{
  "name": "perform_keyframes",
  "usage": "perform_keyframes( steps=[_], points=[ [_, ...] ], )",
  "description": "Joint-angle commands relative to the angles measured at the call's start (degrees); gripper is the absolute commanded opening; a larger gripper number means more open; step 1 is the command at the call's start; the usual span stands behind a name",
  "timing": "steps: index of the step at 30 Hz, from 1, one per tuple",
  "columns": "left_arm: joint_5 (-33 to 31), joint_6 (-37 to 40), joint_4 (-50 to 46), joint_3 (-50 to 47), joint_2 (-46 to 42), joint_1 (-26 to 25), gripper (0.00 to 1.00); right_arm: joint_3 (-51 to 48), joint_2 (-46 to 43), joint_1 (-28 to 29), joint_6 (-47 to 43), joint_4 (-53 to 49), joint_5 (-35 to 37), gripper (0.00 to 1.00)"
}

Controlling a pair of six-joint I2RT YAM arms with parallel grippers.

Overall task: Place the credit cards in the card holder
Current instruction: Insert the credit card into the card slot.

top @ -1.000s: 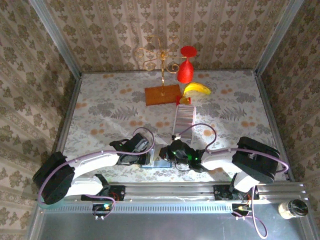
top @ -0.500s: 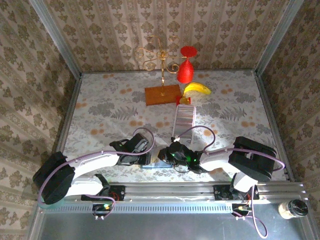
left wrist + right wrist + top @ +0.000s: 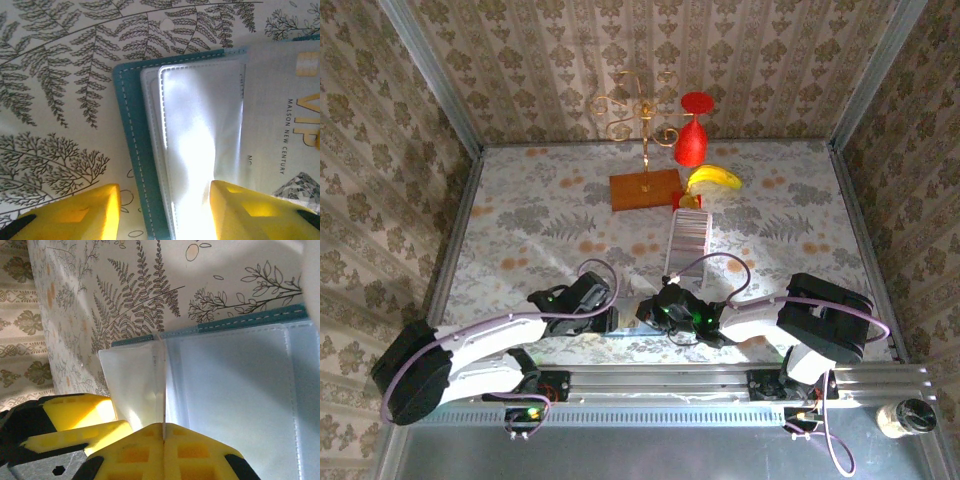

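The teal card holder (image 3: 131, 150) lies open on the fern-print cloth, its clear pockets (image 3: 200, 130) facing up; it also shows between the two grippers (image 3: 623, 323). My left gripper (image 3: 165, 215) is open, its yellow fingers (image 3: 75, 212) straddling the holder's left edge. My right gripper (image 3: 164, 432) is shut on one pale credit card (image 3: 132, 385), held edge-on with its far end at the holder's (image 3: 250, 319) pocket. That card, printed VIP (image 3: 282, 100), overlaps the holder's right half. More credit cards stand in a striped row (image 3: 688, 240) farther back.
Behind the card row stand an orange-brown wooden block (image 3: 645, 189) with a gold candelabra, a red goblet (image 3: 691, 142) and a banana (image 3: 713, 178). Patterned walls close in the table on three sides. The metal rail (image 3: 650, 380) runs along the near edge.
The right gripper has barely moved with its card, still at the holder. The left arm has swung lower and left, and its jaws have widened a little.
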Motion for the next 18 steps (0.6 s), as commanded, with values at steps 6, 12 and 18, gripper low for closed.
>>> perform_keyframes(
  steps=[6, 12, 18],
  points=[
    [-4.0, -5.4, 2.4, -5.0, -9.3, -0.1, 0.46, -2.5, -0.4, 0.7, 1.2, -3.3, -0.4, 0.0],
    [-3.5, -5.6, 2.6, -5.7, -9.2, 0.4, 0.47, -2.7, -1.2, 1.0, 0.8, -3.2, -0.2, 0.0],
    [-1.3, -5.7, 4.4, -5.8, -5.4, 1.1, 0.41, -2.7, -0.6, 1.0, 0.5, -1.3, -1.7, 0.0]
  ],
)
